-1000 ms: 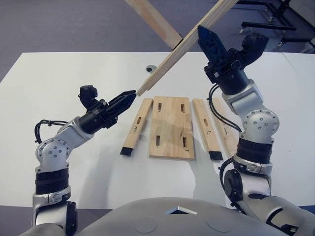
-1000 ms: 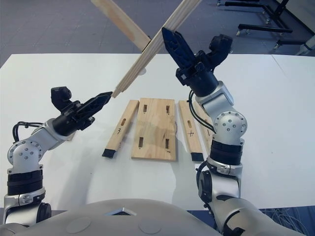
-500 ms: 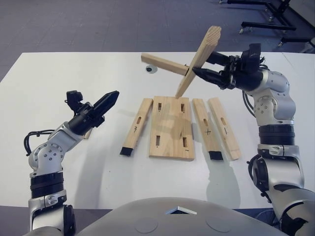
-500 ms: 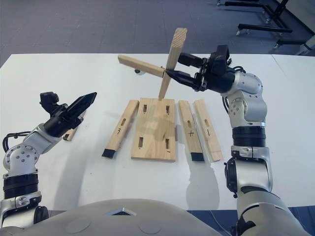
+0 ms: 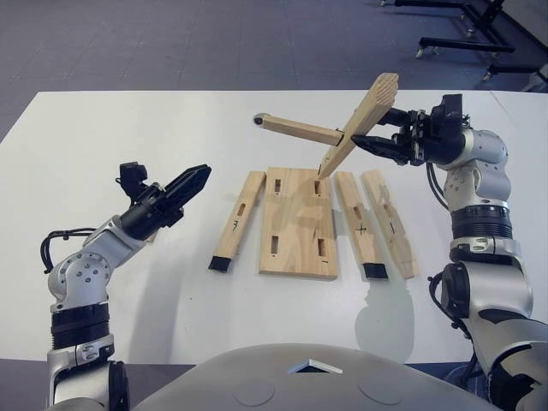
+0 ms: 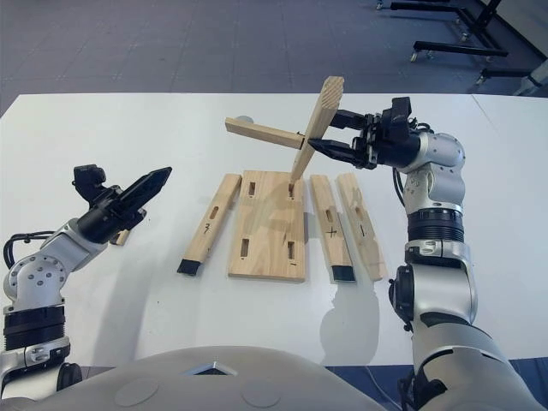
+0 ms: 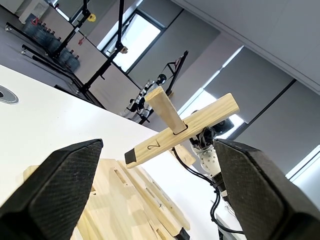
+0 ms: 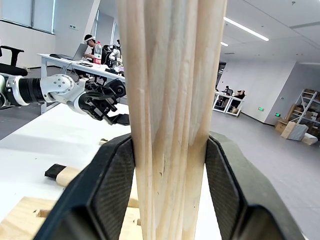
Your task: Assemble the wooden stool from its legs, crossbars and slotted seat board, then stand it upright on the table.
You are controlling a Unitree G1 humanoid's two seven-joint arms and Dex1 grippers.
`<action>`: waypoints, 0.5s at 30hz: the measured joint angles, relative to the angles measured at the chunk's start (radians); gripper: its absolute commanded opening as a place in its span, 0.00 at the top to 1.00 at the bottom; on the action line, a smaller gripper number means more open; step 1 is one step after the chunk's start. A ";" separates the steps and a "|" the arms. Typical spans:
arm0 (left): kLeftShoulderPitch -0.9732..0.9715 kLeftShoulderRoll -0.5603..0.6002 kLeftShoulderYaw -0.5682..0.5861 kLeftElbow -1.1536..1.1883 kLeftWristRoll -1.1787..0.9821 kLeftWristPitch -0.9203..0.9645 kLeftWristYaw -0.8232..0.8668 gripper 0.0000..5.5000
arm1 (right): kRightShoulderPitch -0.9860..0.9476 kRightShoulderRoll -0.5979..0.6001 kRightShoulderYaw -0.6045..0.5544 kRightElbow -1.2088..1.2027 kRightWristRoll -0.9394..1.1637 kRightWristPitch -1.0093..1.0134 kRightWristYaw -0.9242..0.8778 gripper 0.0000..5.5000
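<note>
Leg (image 5: 361, 120) lowered; tip still above seat board (image 5: 295, 248).

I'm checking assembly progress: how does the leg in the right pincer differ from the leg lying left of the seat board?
The held leg is raised and tilted, clamped in the right pincer; the lying leg rests flat on the table beside the seat board. The held leg has a crossbar through its slot; the lying leg's slot is empty. Both are pale wood with a dark tip.
</note>
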 measured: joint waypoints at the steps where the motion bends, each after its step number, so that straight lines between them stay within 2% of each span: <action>1: 0.000 0.002 0.000 0.000 0.000 0.001 -0.001 0.26 | 0.000 0.002 0.003 0.011 -0.001 -0.005 0.002 0.63; 15: -0.003 0.029 -0.002 0.000 0.000 0.026 -0.009 0.26 | 0.000 0.015 0.029 0.111 0.004 -0.065 0.010 0.63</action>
